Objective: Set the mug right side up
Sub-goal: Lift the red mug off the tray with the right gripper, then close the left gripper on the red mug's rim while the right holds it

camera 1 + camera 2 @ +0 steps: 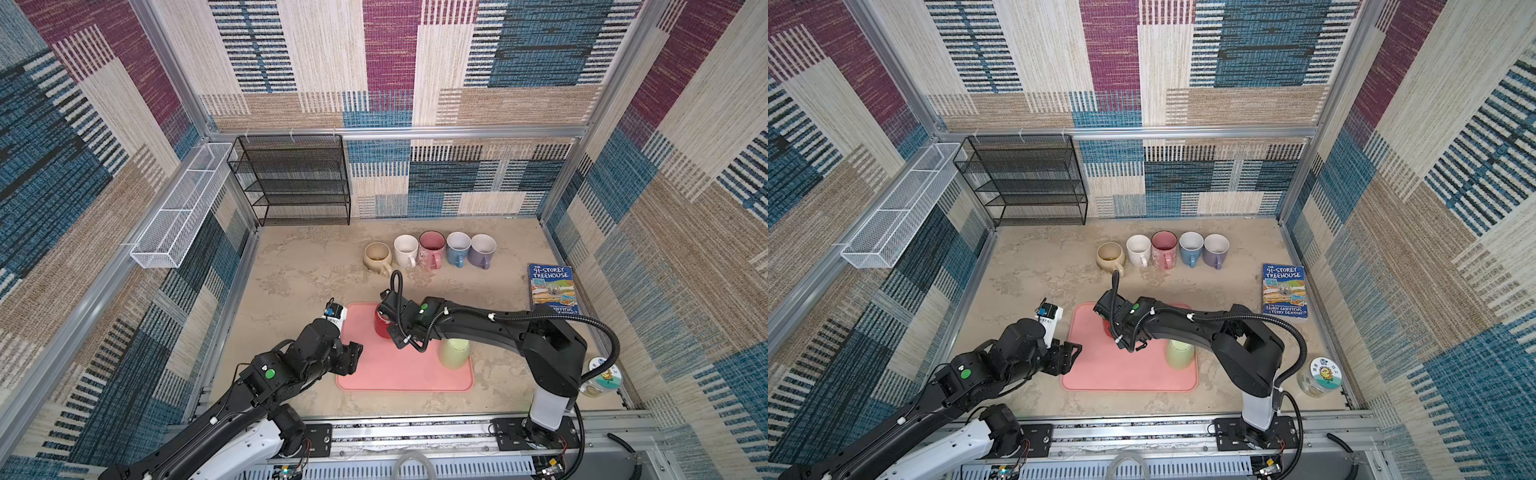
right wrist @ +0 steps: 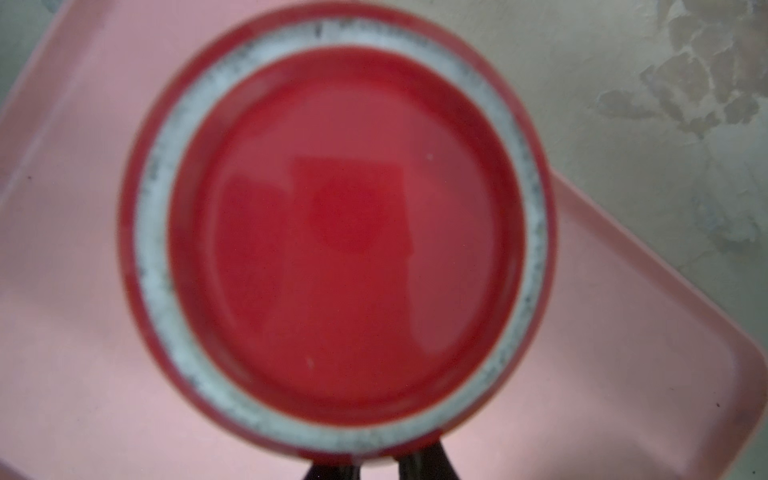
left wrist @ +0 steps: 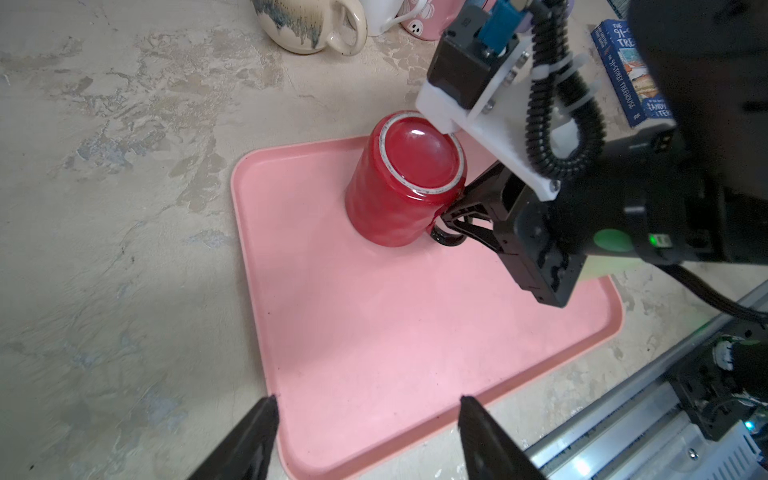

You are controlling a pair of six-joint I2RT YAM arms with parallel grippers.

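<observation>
A mottled beige surface (image 1: 299,266) is seen in both top views, with a black mesh rack (image 1: 297,183) set at its far left and a white wire basket (image 1: 183,208) mounted on the left wall. A pink tray (image 1: 399,370) is laid near the front middle. A book (image 1: 552,291) is placed flat at the right, and a row of five mugs (image 1: 432,249) is lined up, mouths upward, at the far side. A pale green cup (image 1: 455,353) is found at the tray's right edge, partly covered by the right arm. The red mug (image 3: 399,187) is stood upside down on the far left part of the tray, base upward. Its dark handle is clamped by the right end effector (image 3: 453,220). The left end effector (image 3: 368,415) is held with its jaws wide apart and empty over the tray's near left edge, well apart from the mug.
</observation>
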